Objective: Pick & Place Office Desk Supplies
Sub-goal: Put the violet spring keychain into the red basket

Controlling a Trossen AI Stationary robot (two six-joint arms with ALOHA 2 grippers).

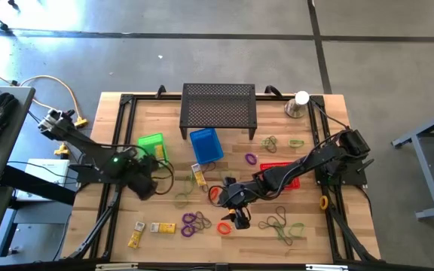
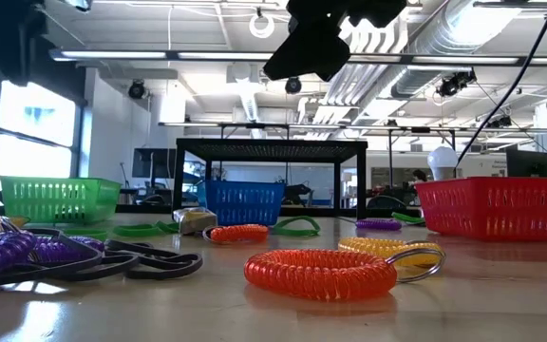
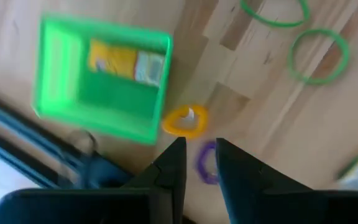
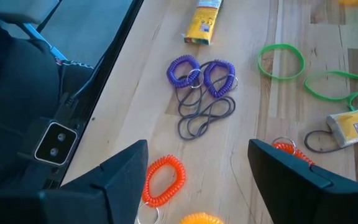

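Hovering with jaws wide over the desk's front half, the right gripper (image 1: 241, 219) faces an orange coil band (image 4: 162, 180), light, springy and best pinched across one side, while the left gripper (image 3: 199, 163) moves narrowly parted, empty.

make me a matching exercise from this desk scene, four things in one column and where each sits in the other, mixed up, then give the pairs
Things:
1. green basket
2. blue basket
3. red basket
4. right gripper

Places:
A. partly hidden under the right arm
B. just in front of the black perforated stand
C. above the table between two orange coil loops
D. beside the left arm's wrist, with a yellow packet inside

Pairs: 1-D, 2-B, 3-A, 4-C

The two loops are the orange coil loop and another orange coil loop.
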